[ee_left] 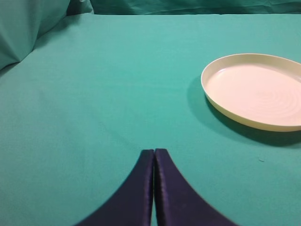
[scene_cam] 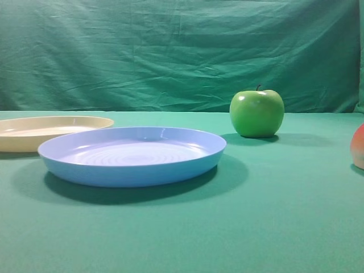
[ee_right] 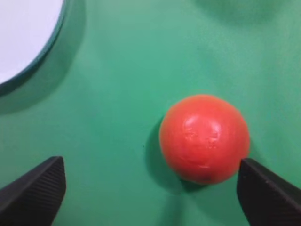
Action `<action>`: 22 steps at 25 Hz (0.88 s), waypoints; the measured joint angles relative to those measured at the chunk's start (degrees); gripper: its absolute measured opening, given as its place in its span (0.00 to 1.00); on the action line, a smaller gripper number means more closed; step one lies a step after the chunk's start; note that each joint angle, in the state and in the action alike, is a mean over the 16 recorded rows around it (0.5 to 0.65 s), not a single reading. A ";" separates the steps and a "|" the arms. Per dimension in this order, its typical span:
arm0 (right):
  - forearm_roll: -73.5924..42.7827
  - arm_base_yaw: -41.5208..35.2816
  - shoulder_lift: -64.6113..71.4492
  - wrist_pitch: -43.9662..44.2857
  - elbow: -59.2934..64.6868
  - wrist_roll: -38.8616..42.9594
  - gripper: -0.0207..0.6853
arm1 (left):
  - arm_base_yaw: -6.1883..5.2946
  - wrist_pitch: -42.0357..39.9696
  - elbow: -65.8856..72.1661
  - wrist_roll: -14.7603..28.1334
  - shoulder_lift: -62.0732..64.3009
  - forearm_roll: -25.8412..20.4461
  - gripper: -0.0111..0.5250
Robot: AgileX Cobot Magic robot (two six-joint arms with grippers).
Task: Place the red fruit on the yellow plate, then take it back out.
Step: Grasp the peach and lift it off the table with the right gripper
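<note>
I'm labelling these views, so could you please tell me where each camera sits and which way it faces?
Exterior high: low at table level, facing the backdrop past the blue plate and green apple; no robot parts.
Left wrist: above the shut left gripper, facing the yellow plate.
Right wrist: looking down between the open right gripper at the red fruit.
Shared: the yellow plate and red fruit also show in exterior high.

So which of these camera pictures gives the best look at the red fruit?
The right wrist view: the red fruit fills the middle of the picture, seen whole from above on the green cloth. The exterior high view catches only a sliver of it at the right edge. The left wrist view does not show it at all.
</note>
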 joint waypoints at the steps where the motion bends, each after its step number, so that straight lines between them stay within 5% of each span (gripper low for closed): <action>1: -0.07 0.00 1.40 -0.75 -0.02 -0.16 0.96 | 0.00 0.00 0.00 0.00 0.00 0.00 0.02; 10: -2.12 0.00 12.32 -8.27 -0.83 -0.42 0.93 | 0.00 0.00 0.00 0.00 0.00 0.00 0.02; 22: -5.21 0.13 17.98 -7.61 -7.20 -0.35 0.48 | 0.00 0.00 0.00 0.00 0.00 0.00 0.02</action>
